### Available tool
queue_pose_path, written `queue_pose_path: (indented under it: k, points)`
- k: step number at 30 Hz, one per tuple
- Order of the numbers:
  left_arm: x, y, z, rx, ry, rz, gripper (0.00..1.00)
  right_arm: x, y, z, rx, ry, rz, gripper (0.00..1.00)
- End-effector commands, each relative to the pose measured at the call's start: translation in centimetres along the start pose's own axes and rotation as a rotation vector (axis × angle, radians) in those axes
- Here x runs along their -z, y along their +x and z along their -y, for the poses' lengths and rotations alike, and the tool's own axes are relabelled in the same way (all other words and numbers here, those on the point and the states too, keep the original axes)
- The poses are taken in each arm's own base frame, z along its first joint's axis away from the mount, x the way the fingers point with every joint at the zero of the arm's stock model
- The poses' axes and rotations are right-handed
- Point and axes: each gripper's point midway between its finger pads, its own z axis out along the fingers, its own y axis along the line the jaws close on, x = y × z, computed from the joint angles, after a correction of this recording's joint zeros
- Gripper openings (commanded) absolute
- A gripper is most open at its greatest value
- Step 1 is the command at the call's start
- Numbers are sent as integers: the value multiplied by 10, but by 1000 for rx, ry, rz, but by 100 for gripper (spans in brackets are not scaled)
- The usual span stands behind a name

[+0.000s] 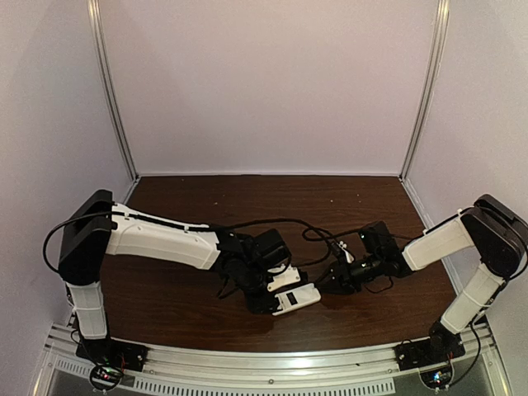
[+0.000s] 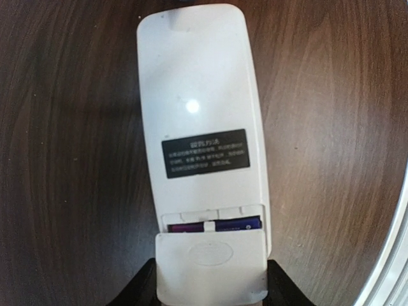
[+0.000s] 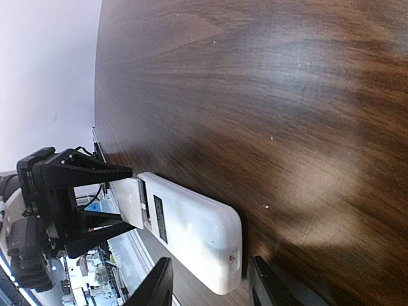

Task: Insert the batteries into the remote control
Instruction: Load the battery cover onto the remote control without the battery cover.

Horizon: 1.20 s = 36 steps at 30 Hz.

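The white remote control (image 2: pixel 197 95) lies back up on the table, a black label on it; it also shows in the top view (image 1: pixel 299 299) and the right wrist view (image 3: pixel 191 226). Two purple-blue batteries (image 2: pixel 217 225) lie in its open compartment, only their upper part showing. My left gripper (image 2: pixel 210 288) is shut on the thin white cover piece (image 2: pixel 210 258), which overlaps the lower part of the compartment. My right gripper (image 3: pixel 210 287) is open, its fingers either side of the remote's far end with a gap on both sides.
The dark wooden table (image 1: pixel 198 206) carries both arms' black cables (image 1: pixel 318 239) behind the grippers. A metal rail (image 1: pixel 272 367) runs along the near edge. White walls enclose the back and sides.
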Motion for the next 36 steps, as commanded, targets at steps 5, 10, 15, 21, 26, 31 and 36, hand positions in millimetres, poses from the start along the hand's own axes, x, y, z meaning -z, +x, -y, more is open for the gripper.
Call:
queue_pose_path:
  k: [5, 10, 15, 21, 26, 31, 36]
  points:
    - [-4, -7, 8, -16, 30, -3, 30, 0, 3, -5, 5, -39, 7, 41]
    - [-6, -9, 6, 5, 23, -3, 30, -1, 6, -7, 7, -45, 0, 39]
    - [-10, -9, 5, 21, 17, -13, 30, -2, 9, -8, 8, -46, -6, 39]
    - [-18, -4, 2, 38, 3, -44, 31, -2, 11, -9, 9, -51, -7, 38]
    - [-18, 1, 2, 43, 2, -68, 31, -3, 12, -9, 8, -53, -9, 35]
    - [-17, -3, 10, 44, 49, -50, 46, -3, 14, -10, 7, -56, -12, 35]
    - [-16, -7, 11, 42, 57, -36, 54, -3, 14, -10, 11, -56, -13, 35]
